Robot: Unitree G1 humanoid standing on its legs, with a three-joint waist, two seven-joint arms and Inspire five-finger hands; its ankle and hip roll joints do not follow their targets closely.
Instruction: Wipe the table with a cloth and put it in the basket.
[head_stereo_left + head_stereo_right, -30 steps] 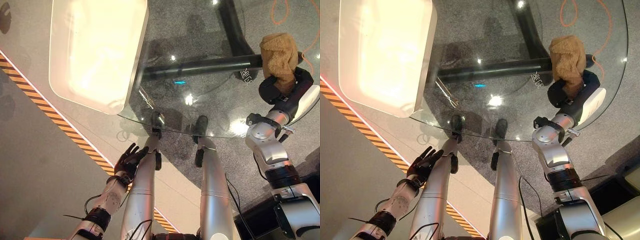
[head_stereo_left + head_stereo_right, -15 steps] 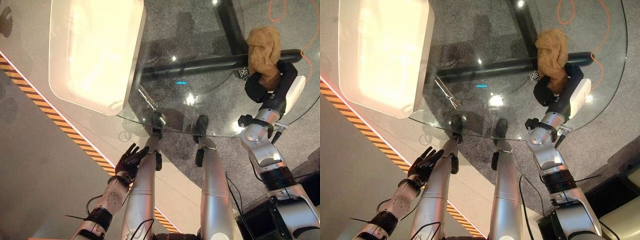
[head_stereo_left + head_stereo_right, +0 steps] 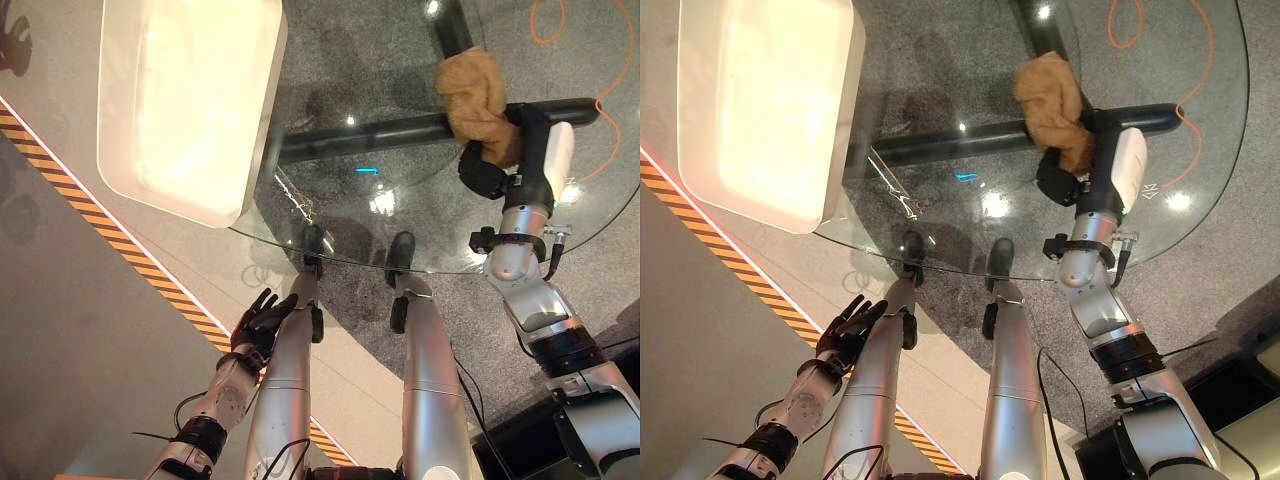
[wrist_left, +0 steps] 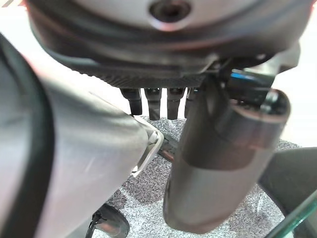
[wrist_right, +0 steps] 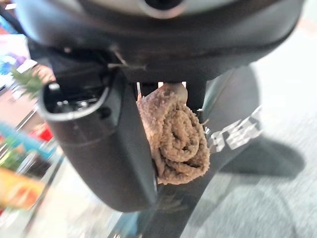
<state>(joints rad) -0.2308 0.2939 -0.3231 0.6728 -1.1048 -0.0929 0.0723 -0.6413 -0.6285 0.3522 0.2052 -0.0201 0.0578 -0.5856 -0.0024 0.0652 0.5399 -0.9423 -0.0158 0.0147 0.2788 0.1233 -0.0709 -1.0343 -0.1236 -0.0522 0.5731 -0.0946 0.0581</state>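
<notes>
table top, white print on the glass: a few blocky white characters, can't make out any letter
same print seen from my head, on the glass (image 3: 1149, 190): small white mark, too small to read
floor stripe (image 3: 120, 245): orange and black hazard banding, no text
other readable text, numbers, signs: none

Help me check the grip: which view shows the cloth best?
The right wrist view: the brown cloth sits bunched against the right hand. Both eye views show it from above, on the glass table.
</notes>
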